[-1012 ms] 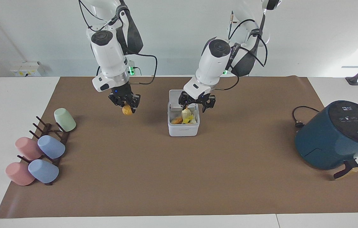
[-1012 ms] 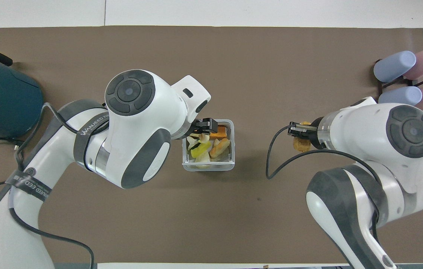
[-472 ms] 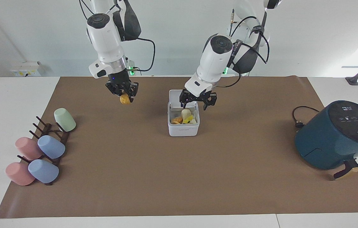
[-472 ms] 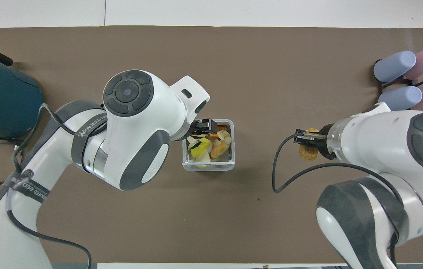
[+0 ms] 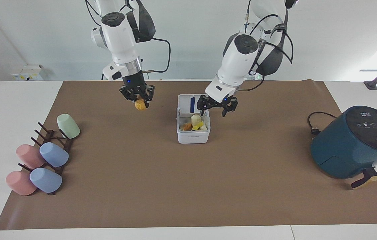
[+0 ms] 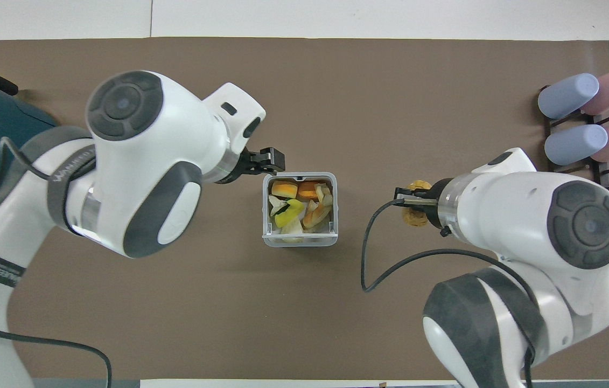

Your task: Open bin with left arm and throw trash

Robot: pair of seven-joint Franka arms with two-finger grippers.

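The white bin (image 5: pixel 192 137) stands mid-table with its lid (image 5: pixel 185 104) flipped up on the side nearer the robots. It holds several scraps (image 5: pixel 195 120), yellow, orange and pale, also seen in the overhead view (image 6: pixel 288 213). My left gripper (image 5: pixel 214 108) is open and empty, raised just off the bin's rim (image 6: pixel 300 241) toward the left arm's end; it also shows in the overhead view (image 6: pixel 273 161). My right gripper (image 5: pixel 140 101) is shut on an orange-brown lump (image 5: pixel 139 105) over the bare mat, toward the right arm's end of the bin. Gripper (image 6: pixel 411 202) and lump (image 6: pixel 415 217) also show overhead.
A dark teal air fryer (image 5: pixel 355 143) with its cable (image 5: pixel 315 124) stands at the left arm's end. A rack of pastel cups (image 5: pixel 41 156) lies at the right arm's end. Brown mat (image 5: pixel 188 186) covers the table.
My left gripper has drawn up and off the bin toward its own end. My right gripper has risen and moved toward the bin with the lump.
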